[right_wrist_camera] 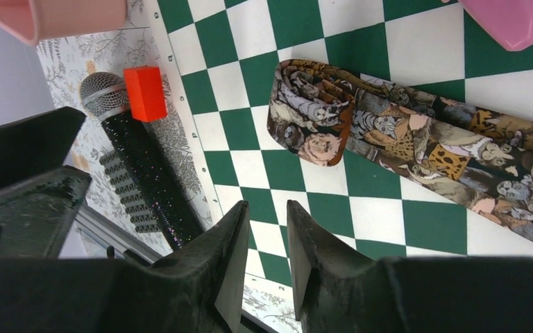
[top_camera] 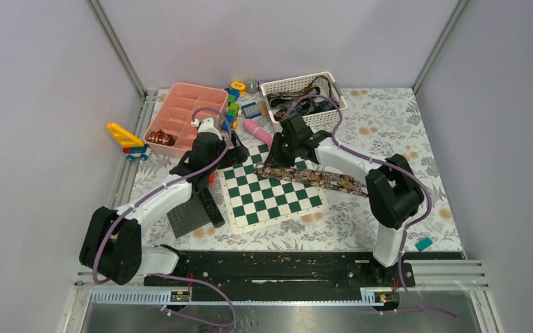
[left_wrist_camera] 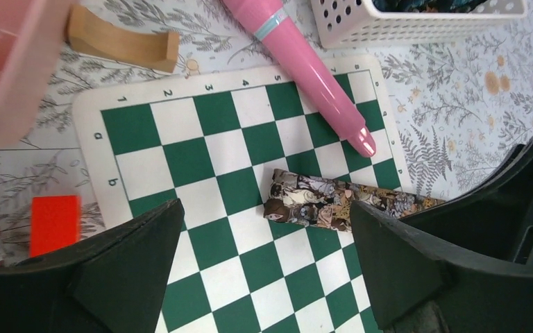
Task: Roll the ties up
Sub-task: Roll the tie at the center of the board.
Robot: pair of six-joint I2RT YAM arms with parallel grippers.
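chessboard (left_wrist_camera: 180, 139) w/ tie (left_wrist_camera: 319, 201), pink tube (left_wrist_camera: 305, 62) just beside

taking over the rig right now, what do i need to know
Left gripper: open, empty, over the chessboard.
Right gripper: jaws a narrow gap apart, empty, near the folded end of the tie.
The tie lies flat across the chessboard, one end folded over.
White basket holds patterned fabric, likely more ties.
Done: first fold. Left: roll this tie, then the rest.
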